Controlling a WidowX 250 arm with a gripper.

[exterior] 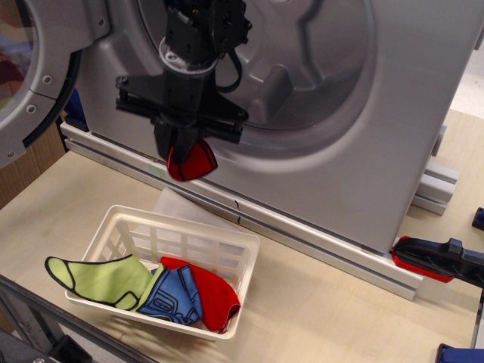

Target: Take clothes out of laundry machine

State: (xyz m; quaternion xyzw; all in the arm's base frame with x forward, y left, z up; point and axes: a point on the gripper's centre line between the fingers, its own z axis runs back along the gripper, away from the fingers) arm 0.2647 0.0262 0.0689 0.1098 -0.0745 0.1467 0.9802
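My gripper (181, 147) is shut on a bright red cloth (190, 162) with black edging, which hangs below the fingers. It is held in front of the lower left of the silver-grey laundry machine (355, 159), outside the round ribbed drum (302, 68) and above the far side of the white basket. The porthole door (34, 76) stands open at the left. A lime green cloth (102, 278), a blue cloth (175, 296) and a red cloth (214, 295) lie in the basket.
The white slatted plastic basket (189, 240) sits on the wooden table in front of the machine. A white sheet (178, 206) lies behind it. A red and black tool (435, 261) lies at the right edge. Dark metal framing runs along the front left.
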